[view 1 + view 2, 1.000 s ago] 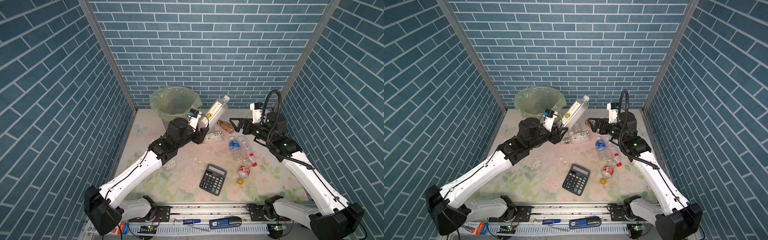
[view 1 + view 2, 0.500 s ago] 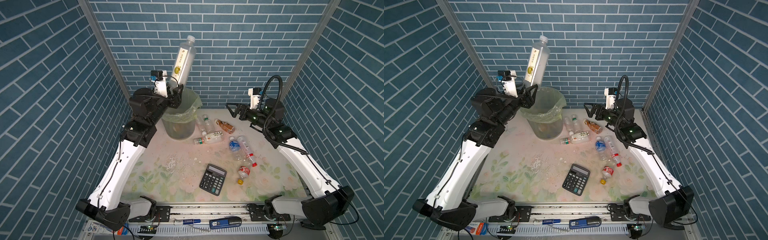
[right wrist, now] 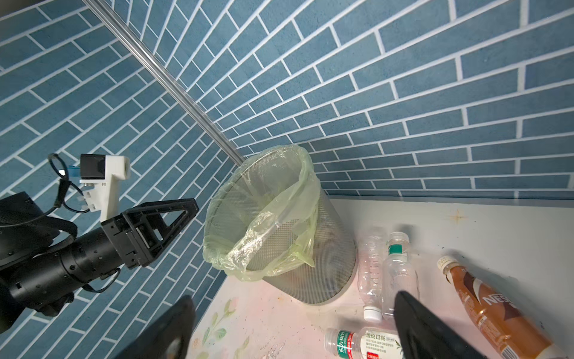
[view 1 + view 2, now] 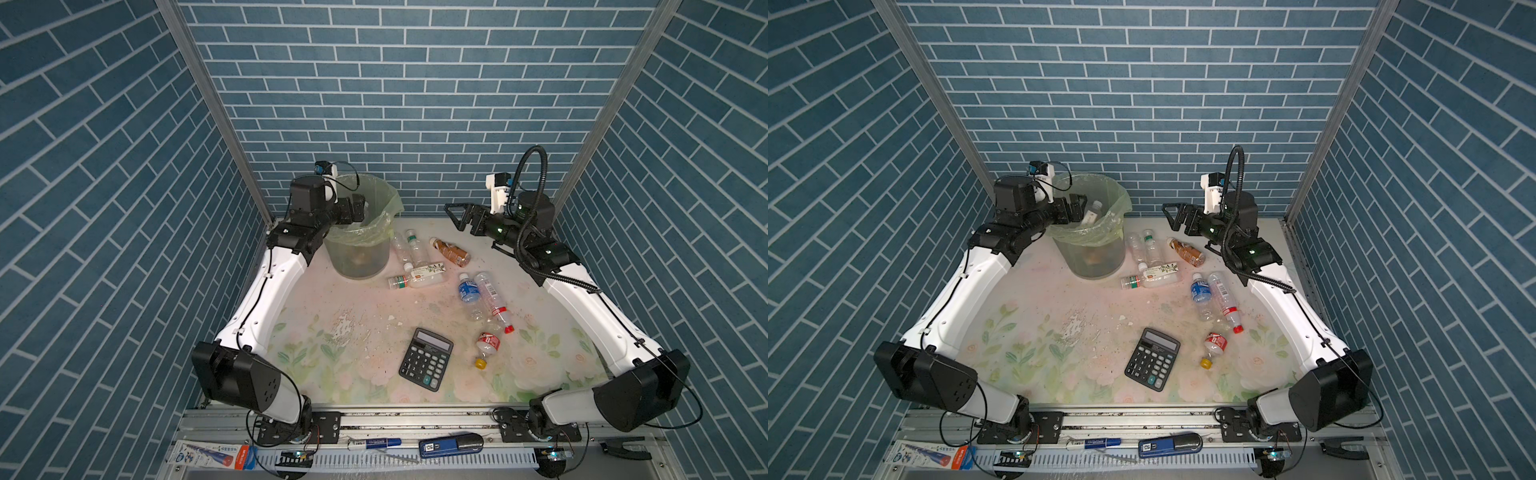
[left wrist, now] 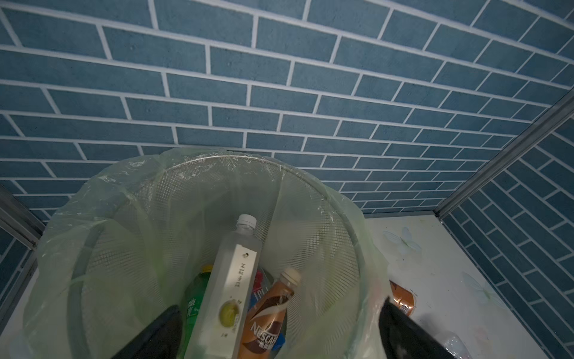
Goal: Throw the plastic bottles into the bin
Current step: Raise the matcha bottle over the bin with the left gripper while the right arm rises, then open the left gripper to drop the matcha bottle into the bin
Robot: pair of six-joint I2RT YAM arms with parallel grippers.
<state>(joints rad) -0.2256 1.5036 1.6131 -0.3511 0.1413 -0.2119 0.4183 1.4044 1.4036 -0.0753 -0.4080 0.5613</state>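
Observation:
The bin (image 4: 376, 239) (image 4: 1100, 253) stands at the back left, its yellow-green bag folded over the rim. My left gripper (image 4: 354, 209) (image 5: 279, 307) hangs open over the bin's mouth with nothing between its fingers. Just below it a tall white-labelled bottle (image 5: 233, 289) (image 4: 1092, 212) leans inside the bin, beside a green bottle (image 5: 195, 300) and a brown one (image 5: 269, 314). My right gripper (image 4: 455, 215) (image 3: 293, 298) is open and empty in the air. Below it lie a brown bottle (image 4: 451, 252) and two clear bottles (image 3: 385, 270). Several more plastic bottles (image 4: 478, 293) lie on the table.
A black calculator (image 4: 426, 359) lies near the front middle, with a crushed red-labelled bottle (image 4: 487, 344) to its right. Blue brick walls close the back and both sides. The front rail (image 4: 374, 419) carries pens and small tools.
My left gripper has opened and moved over the bin's mouth. The tall bottle it held now leans inside the bin. The right arm has barely moved.

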